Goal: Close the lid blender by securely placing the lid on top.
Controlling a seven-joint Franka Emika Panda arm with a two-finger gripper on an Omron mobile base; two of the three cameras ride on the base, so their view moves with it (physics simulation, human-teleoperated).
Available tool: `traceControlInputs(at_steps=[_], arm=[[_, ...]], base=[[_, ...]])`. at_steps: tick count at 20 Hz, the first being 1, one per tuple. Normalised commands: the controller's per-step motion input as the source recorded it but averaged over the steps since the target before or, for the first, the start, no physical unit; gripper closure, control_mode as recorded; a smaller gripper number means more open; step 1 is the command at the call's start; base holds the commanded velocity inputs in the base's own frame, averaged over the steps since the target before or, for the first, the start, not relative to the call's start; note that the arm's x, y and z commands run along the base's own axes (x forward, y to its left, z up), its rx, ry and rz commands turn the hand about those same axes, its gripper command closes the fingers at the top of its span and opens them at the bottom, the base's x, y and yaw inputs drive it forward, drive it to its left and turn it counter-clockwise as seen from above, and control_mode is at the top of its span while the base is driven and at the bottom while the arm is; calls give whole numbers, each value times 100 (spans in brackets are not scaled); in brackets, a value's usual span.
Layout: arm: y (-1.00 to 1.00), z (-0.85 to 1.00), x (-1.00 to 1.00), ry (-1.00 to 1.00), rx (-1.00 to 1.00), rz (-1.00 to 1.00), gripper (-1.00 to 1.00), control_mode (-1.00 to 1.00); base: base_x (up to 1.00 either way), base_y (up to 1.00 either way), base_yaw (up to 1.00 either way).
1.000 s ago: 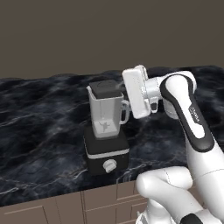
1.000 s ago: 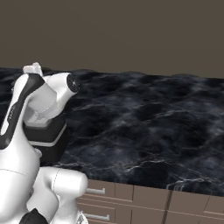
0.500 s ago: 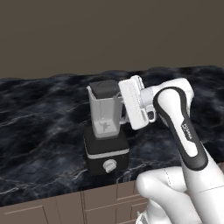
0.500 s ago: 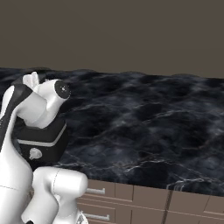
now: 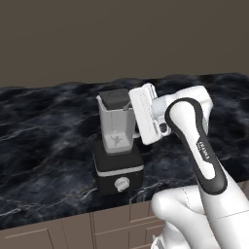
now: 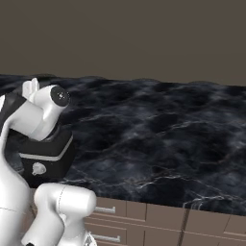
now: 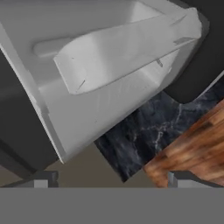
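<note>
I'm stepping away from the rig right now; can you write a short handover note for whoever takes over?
Gripper: open, holding nothing, right beside the jar's side handle.
Blender: black boxy base with white knob and clear squarish jar, standing upright on the dark marble counter near its front edge.
Lid: flat dark grey square plate, still raised above the jar's rim.
Done: arm brought up beside the jar.
Left: bring the lid down onto the jar until it is shut, then back the arm away.

- Counter [image 5: 44,146]: black marble with pale veining, running the full width of both base views.
- Cabinets [image 6: 158,222]: brown drawer fronts under the counter edge, with light bar handles [image 6: 104,210].
- Wall [image 5: 121,39]: plain dull brown behind the counter.
- Floor [image 7: 192,144]: wood planks, seen from the hand camera beside the marble.
</note>
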Motion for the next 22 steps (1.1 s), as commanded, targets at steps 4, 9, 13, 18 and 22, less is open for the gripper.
traceControlInputs(at_steps=[4,9,13,18,22], arm=[[26,0,28,0,0,-3,-100,-100],[30,-3,35,0,0,-3,-100,-100],[23,-20,12,0,0,-5,-100,-100],[0,-13,-62,-2,0,-3,-100,-100],[0,10,-80,-11,0,-3,-100,-100]], base=[[0,0,0],[0,0,0],[0,0,0],[0,0,0],[0,0,0]])
